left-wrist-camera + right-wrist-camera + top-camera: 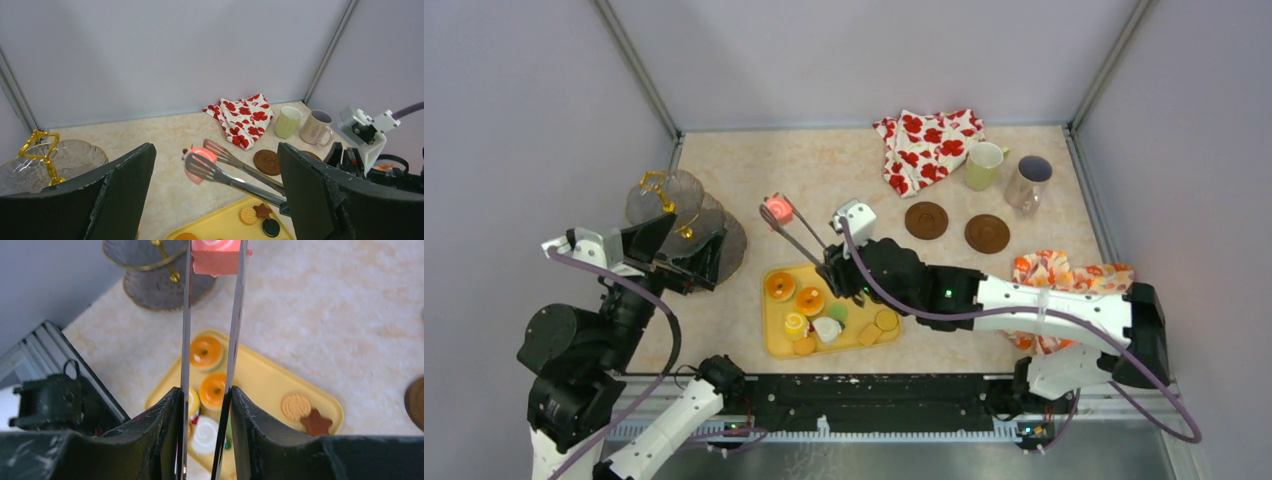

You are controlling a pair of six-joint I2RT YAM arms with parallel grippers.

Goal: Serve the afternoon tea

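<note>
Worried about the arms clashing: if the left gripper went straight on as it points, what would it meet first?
Probably the back wall: the left gripper points about level, above the pink swirl roll pinched in the tongs that the right gripper holds, though depth is unclear.

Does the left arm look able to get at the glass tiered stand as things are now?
Probably yes: the left tool is open close beside the glass tiered stand, and nothing lies between them.

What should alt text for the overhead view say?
The right tool squeezes metal tongs that grip a pink roll, beyond a yellow tray of sweets, near a tiered glass stand. A pale-yellow mug, a greyish mug, two brown coasters and a red-flowered cloth lie behind.
</note>
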